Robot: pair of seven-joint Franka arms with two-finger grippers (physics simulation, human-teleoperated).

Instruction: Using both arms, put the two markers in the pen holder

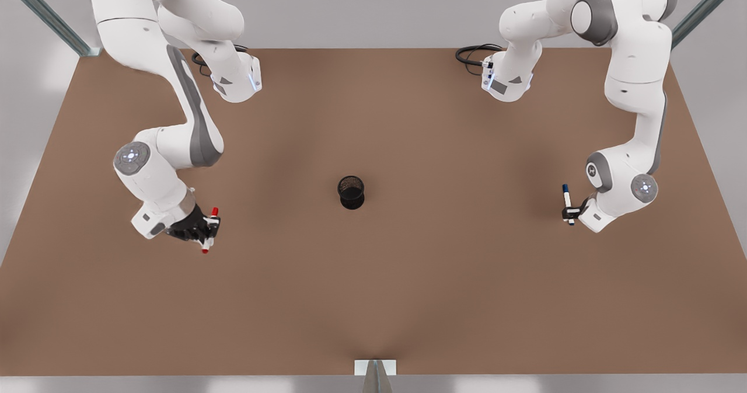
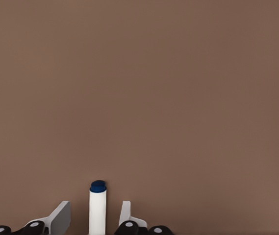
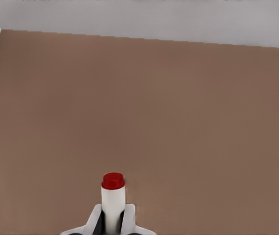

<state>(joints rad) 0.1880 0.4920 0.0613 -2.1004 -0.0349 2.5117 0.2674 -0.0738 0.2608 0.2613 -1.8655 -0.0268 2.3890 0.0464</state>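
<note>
In both wrist views each marker is cut off by the picture's edge, so only one end and a short run of white barrel can be seen; in the front view the middle of each barrel is hidden behind the gripper fingers.

The left gripper [image 1: 568, 212], at the front view's right, is open around the blue marker [image 1: 566, 203]; in the front view the marker's long axis runs nearly straight up and down the picture, the dark blue cap toward the far side of the table [image 1: 373, 299] and a small blue end poking out on the near side; whether it is lifted off the table or lying on it is hard to judge from above. In the left wrist view the blue marker [image 2: 97, 208] points away from the camera with its blue end foremost, standing between the fingers [image 2: 58, 218]; a clear gap shows on either side of the barrel there, so the fingers aren't touching it.

The right gripper [image 1: 210, 229], at the front view's left, grasps the red marker [image 1: 210, 228]; its axis leans slightly, red cap toward the far side, red end toward the near side. In the right wrist view the red marker [image 3: 113, 200] is pinched tightly, red end foremost.

The pen holder [image 1: 351, 192] stands upright at the table's middle, well apart from both markers, between the two arms.
</note>
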